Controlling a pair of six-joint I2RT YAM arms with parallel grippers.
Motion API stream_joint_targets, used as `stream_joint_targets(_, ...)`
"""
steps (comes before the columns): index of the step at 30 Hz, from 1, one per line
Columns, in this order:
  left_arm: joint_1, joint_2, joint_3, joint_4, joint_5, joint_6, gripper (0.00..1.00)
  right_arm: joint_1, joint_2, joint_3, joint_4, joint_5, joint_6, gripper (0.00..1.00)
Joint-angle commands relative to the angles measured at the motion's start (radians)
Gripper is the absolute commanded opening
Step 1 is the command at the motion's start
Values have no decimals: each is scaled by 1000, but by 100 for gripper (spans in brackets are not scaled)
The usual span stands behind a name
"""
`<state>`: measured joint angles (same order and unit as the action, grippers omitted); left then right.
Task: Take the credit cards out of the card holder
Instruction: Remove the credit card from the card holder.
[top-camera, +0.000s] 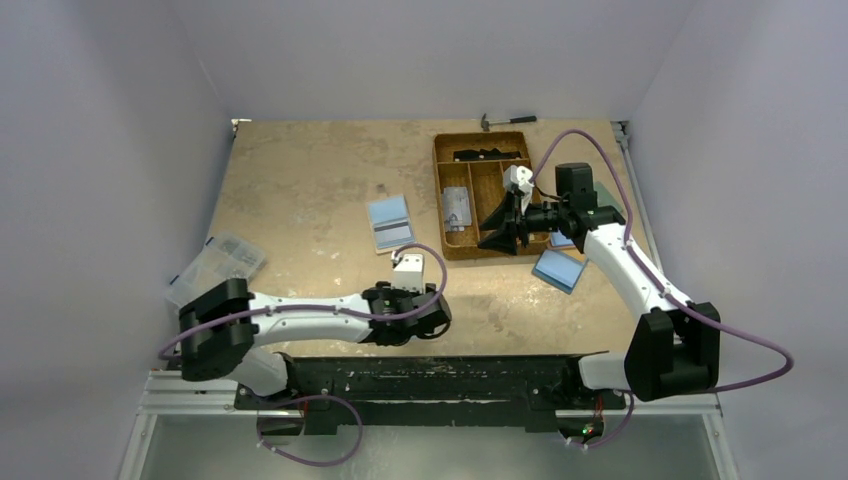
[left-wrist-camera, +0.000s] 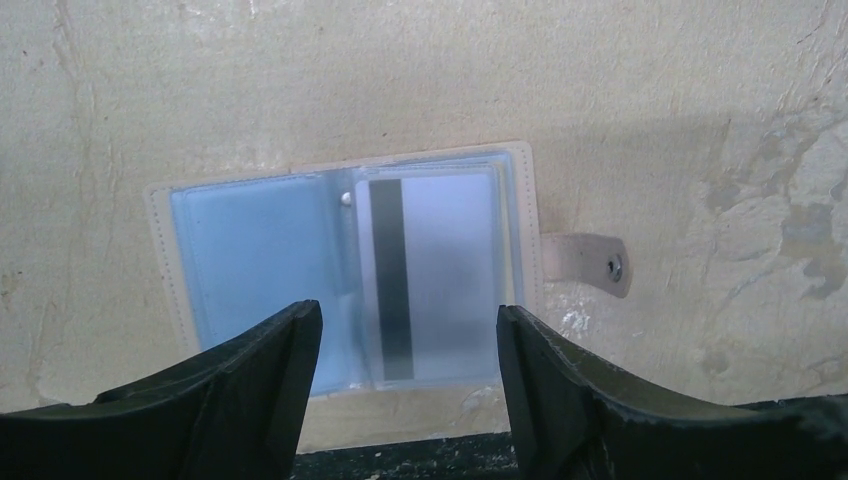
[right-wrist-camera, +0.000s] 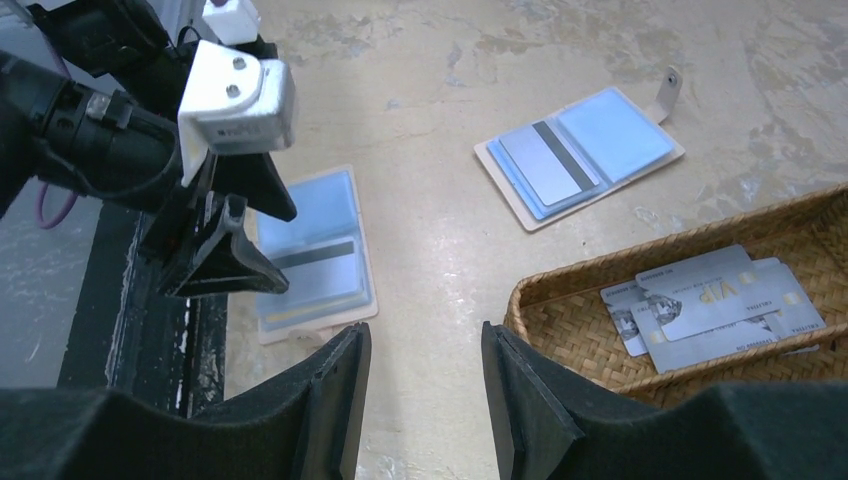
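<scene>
**Ana:** So, where is the card holder (left-wrist-camera: 250, 250)?

**Ben:** Lying open and flat on the pale, scuffed desk (left-wrist-camera: 650, 80), right in front of the left pincer (left-wrist-camera: 407, 315). From the left wrist it shows as a tan bifold with clear, blue-tinted sleeves. Its strap (left-wrist-camera: 585, 262), with a snap, points off to the right. One credit card (left-wrist-camera: 440, 270), grey with a dark stripe running down it, sits in the right-hand sleeve.

**Ana:** And the pincers?

**Ben:** The left pincer is spread wide with nothing in it, one finger to each side of the striped card, over the holder's near edge. The right pincer (right-wrist-camera: 425, 340) is parted by a narrow gap and is also empty. It hangs near a wicker tray (right-wrist-camera: 590, 272) with several silver cards (right-wrist-camera: 710, 295) in it. A second holder (right-wrist-camera: 610, 135) lies open further off on the desk.

**Ana:** How will the card handle?

**Ben:** My guess is thin, stiff, light and slick, held by a soft plastic sleeve. The holder looks light enough to slide or lift along with the card. So one pincer probably has to press down the left half while the other pinches the card's exposed edge and draws it straight out along the sleeve. Which side of the sleeve is open I cannot tell
</scene>
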<state>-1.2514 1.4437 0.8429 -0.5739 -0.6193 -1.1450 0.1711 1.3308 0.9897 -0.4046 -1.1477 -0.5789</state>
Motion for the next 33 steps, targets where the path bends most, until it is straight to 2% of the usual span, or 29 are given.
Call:
stream_joint_targets(1, -29, 95, 125, -93, -88, -80, 68, 4, -5, 26, -6, 0, -22, 52)
stream_joint_targets(12, -54, 189, 172, -101, -94, -112, 69, 2, 13, 32, -22, 5, -33, 52)
stream_joint_targets(33, -52, 246, 124, -57, -91, -112, 69, 2, 18, 33, -24, 1, -32, 52)
